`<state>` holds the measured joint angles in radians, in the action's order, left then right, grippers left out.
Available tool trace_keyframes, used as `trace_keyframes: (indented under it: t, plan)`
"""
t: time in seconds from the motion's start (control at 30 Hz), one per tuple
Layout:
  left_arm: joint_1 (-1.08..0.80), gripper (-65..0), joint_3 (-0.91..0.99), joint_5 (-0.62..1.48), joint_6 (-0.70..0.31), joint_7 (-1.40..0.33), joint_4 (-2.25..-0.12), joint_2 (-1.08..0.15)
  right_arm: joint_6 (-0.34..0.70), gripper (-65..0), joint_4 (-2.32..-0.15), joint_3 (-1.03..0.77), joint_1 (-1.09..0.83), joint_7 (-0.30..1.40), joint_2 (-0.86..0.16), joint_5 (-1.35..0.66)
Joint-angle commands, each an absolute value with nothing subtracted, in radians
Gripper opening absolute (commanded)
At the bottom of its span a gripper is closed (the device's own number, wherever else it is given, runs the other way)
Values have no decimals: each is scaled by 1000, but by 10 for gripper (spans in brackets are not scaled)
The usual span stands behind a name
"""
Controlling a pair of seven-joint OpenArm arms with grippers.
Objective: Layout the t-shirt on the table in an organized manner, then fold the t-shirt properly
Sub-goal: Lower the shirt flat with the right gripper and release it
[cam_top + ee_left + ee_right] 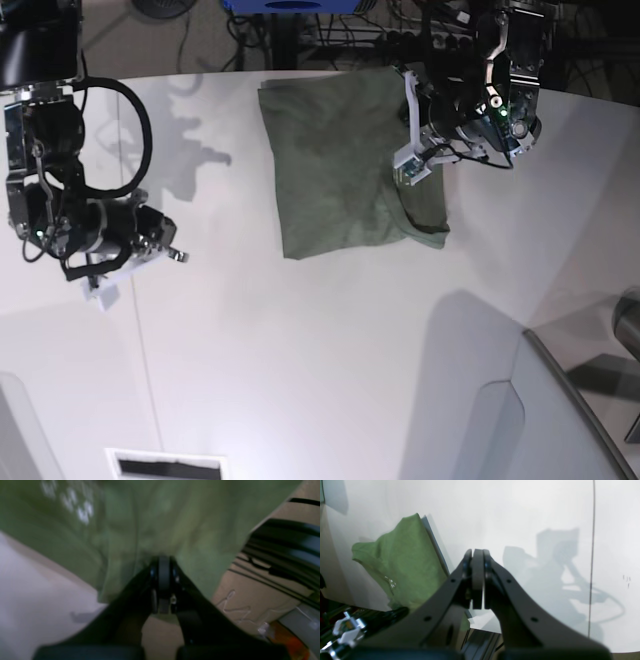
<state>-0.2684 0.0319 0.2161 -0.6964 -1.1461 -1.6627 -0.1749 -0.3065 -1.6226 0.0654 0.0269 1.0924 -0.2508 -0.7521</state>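
We're seeing t-shirt [345, 165] lying at top centre of table [320, 340]. Left gripper [163, 562] pinching its fabric, upper right of base view. Right gripper [478, 555] hanging clamped, empty, middle left.

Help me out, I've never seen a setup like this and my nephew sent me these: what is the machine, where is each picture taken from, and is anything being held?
It is a robot with two arms at a white table. One picture looks down from above; the other two come from cameras on the wrists. A green t-shirt lies partly folded near the table's far edge. The left gripper is shut on the shirt's fabric. The right gripper is shut and empty, away from the shirt.
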Motion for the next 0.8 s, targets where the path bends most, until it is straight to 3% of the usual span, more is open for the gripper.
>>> trace_keyframes:
  t: [0.0, 0.2, 0.43, 0.63, 0.77]
  plan:
    - [-266, -650, 33, 225, -698, -1118, -1658, -193, -305, -650, -1639, 62, 45, 1082, -259, -760]
    - [-305, -650, 24, 225, -698, -1010, -1577, -222, -300, -650, -1650, 116, 50, 1086, -260, -765]
    - [-317, -650, 30, 225, -698, -1009, -1578, -222, -300, -650, -1679, 509, 189, 1084, -260, -762]
    - [-325, -650, 25, 225, -698, -1007, -1570, -222, -297, -650, -1480, 650, 332, 1075, -139, -760]
    - [-326, -650, 24, 225, -698, -1007, -1570, -222, -128, -650, -1307, 654, 358, 961, -94, -760]
